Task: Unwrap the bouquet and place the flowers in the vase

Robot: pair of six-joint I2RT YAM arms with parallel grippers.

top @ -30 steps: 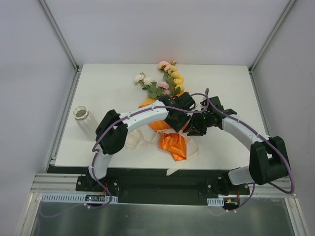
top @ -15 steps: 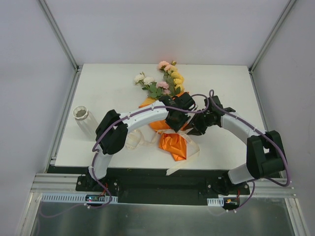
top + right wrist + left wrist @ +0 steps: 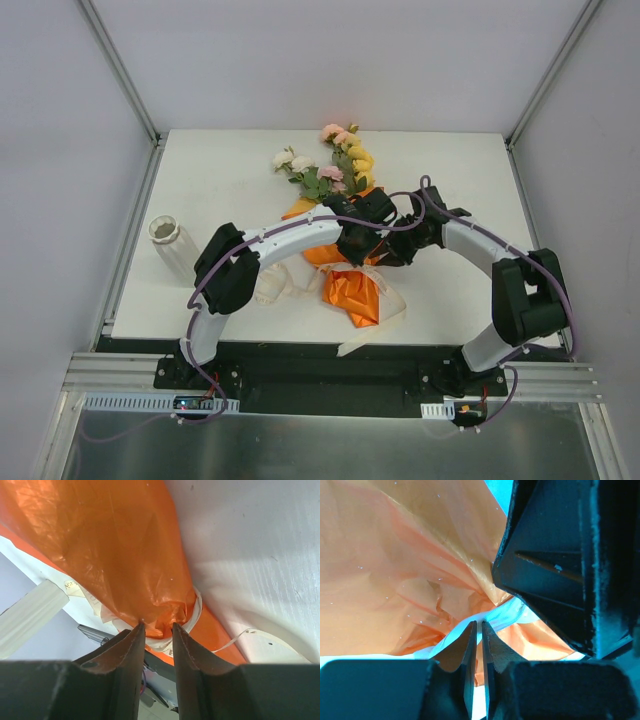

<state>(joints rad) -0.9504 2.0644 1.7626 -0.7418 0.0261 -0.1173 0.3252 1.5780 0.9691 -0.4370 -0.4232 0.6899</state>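
Table (image 3: 220, 180): right end effector (image 3: 158, 627) part open at bouquet neck; left end effector (image 3: 479, 627) close.

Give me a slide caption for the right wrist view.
Right gripper part open at the neck of the bouquet's orange paper, beside the cream ribbon.

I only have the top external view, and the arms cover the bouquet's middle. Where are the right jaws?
Observer: On the right gripper, the jaws straddle the gathered neck of the bouquet, right at its cream ribbon; whether they pinch it I cannot tell.
Operator: And the left?
Observer: On the left gripper, the jaws are almost closed, only a slit between them, tips at a pale strip under the orange folds.
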